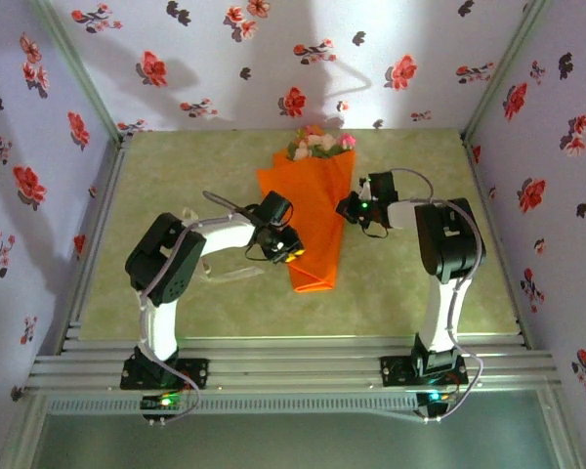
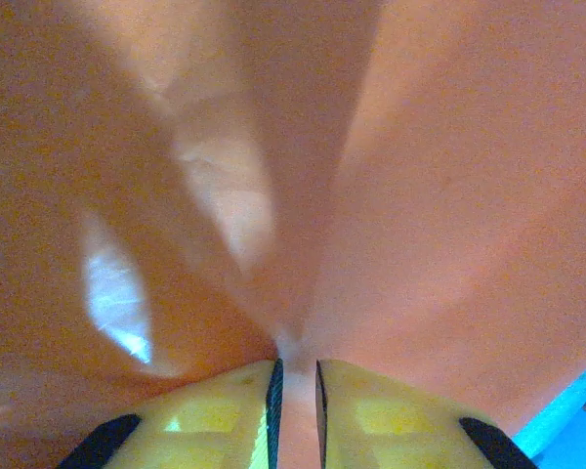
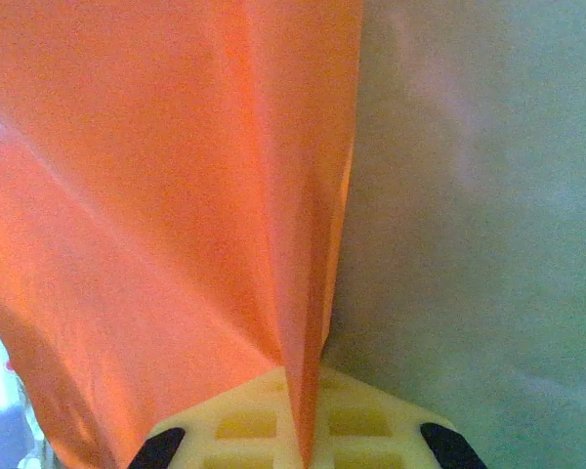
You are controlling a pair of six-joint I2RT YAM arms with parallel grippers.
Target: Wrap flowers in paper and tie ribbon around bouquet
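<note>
**A:** Left gripper (image 2: 298,367)?
**B:** Nearly closed, pinching a fold of the paper (image 1: 311,225) between its yellow fingers at the cone's left edge, low down.
**A:** Right gripper (image 3: 303,379)?
**B:** Clamped on the paper's right edge, higher up (the fold runs straight into its jaws).
**A:** Anything around?
**B:** The flowers (image 1: 318,143) poke from the wide end, near the back wall (image 1: 273,59). A pale strip, seemingly the ribbon (image 1: 225,277), lies by the left arm, apart from the paper.
**A:** Room?
**B:** Bare table (image 1: 166,176) on both sides; the cone's tip points toward the near edge.
</note>
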